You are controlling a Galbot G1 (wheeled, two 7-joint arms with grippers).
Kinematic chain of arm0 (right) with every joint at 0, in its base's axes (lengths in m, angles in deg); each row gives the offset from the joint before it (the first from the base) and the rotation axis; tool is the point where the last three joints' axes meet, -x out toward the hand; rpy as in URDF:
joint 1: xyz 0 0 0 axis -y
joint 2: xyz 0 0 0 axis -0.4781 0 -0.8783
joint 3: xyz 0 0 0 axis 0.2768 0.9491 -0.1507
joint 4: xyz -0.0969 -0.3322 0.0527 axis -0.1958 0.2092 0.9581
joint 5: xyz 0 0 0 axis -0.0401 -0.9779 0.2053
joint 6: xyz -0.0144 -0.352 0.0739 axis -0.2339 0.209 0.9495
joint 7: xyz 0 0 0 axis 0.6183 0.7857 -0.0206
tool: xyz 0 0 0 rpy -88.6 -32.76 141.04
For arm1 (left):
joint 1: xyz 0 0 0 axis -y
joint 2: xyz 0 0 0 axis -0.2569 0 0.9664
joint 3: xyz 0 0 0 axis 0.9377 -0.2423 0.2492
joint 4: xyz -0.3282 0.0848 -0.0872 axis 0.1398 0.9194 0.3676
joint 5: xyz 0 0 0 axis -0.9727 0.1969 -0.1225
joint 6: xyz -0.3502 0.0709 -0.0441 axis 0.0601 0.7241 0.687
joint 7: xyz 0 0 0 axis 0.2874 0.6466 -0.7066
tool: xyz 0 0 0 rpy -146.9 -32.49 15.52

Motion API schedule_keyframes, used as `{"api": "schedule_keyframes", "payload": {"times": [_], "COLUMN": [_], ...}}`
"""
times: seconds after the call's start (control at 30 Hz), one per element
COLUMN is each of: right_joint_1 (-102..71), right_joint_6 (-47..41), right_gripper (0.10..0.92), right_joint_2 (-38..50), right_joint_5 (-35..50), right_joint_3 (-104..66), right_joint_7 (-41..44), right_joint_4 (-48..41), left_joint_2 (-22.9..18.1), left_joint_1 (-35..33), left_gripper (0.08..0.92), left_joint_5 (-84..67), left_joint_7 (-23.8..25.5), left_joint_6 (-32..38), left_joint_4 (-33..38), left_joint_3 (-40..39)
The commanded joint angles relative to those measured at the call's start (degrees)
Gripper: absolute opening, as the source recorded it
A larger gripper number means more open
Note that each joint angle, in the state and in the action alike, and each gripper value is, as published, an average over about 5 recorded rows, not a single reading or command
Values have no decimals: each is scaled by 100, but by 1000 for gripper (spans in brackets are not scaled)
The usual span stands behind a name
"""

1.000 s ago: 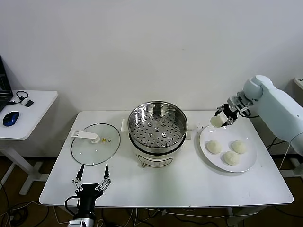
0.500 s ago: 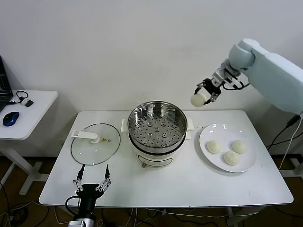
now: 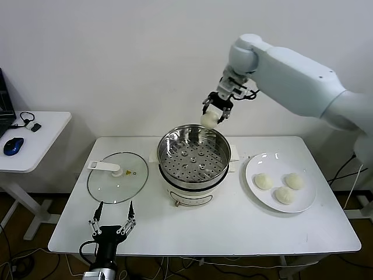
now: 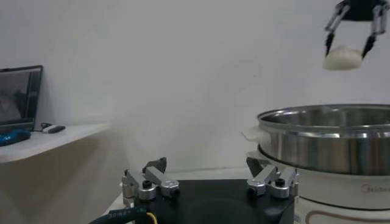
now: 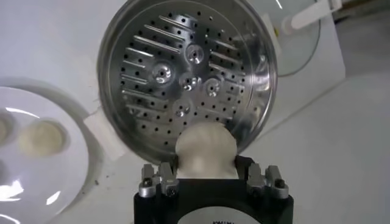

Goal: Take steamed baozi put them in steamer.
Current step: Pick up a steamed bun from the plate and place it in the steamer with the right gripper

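A white baozi [image 3: 209, 119] hangs pinched in the right claw [image 3: 213, 112], held in the air above the far rim of the steamer [image 3: 194, 153], whose perforated steel tray lies bare and open beneath it. In the right wrist view the bun [image 5: 205, 149] sits tight between the claw's fingers [image 5: 159, 181] with the tray's holes spread out below.

The steamer stands at the middle of the white counter [image 3: 233, 227], its pale base set back from the near edge with bare surface in front. Three more baozi [image 3: 283, 188] rest on a white plate [image 3: 309, 201] to the right, well apart from the pot and just inside the counter's right side. A glass lid [image 3: 117, 177] with a white handle lies flat to the left, carrying a small yellow sticker too small to read. Faint grey lettering on the steamer's base [image 4: 375, 189] shows in the left wrist view but cannot be made out.

The left claw [image 3: 111, 224] waits at the near left edge of the counter, its fingers spread wide and holding nothing. Farther left, a separate side table [image 3: 35, 143] carries a blue mouse [image 3: 13, 146].
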Motion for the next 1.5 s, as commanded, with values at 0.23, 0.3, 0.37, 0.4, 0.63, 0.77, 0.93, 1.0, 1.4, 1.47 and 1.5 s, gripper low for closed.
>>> {"api": "schedule_keyframes", "payload": {"times": [0.23, 0.3, 0.37, 0.4, 0.63, 0.77, 0.93, 1.0, 1.4, 1.47, 1.5], "right_joint_1": [-853, -953, -1049, -1090, -1317, -1405, -1497, -1525, -1671, -1685, -1687], "right_joint_6": [718, 790, 875, 909, 1097, 1121, 1177, 1218, 1365, 1375, 1378], "right_gripper": [632, 633, 635, 636, 636, 636, 636, 636, 641, 657, 677], "right_joint_2": [-775, -828, -887, -913, -1047, -1076, -1081, -1082, -1112, -1107, -1103], "right_joint_5": [-1877, -2102, -2325, -2430, -2969, -3042, -3216, -3291, -3681, -3718, -3724], "right_joint_3": [-402, -523, -638, -684, -967, -1040, -1134, -1164, -1402, -1420, -1419], "right_joint_7": [-200, -241, -275, -293, -374, -387, -413, -427, -548, -574, -585], "right_joint_4": [-521, -580, -643, -670, -848, -907, -913, -908, -935, -933, -930], "left_joint_2": [11, 13, 13, 12, 13, 17, 20, 20, 16, 16, 15], "left_joint_1": [21, 20, 18, 15, -3, -7, -11, -10, -27, -29, -30], "left_gripper": [823, 823, 823, 823, 823, 823, 823, 823, 823, 823, 823], "left_joint_5": [-28, -30, -33, -33, -55, -75, -90, -92, -93, -95, -96], "left_joint_7": [2, 1, -1, -2, 0, 1, 1, 3, 6, 6, 5], "left_joint_6": [-5, -1, 2, 4, 16, 21, 23, 23, 34, 35, 36], "left_joint_4": [-15, -21, -25, -26, -32, -37, -42, -41, -54, -56, -57], "left_joint_3": [1, 1, 0, -1, 15, 38, 57, 56, 37, 37, 36]}}
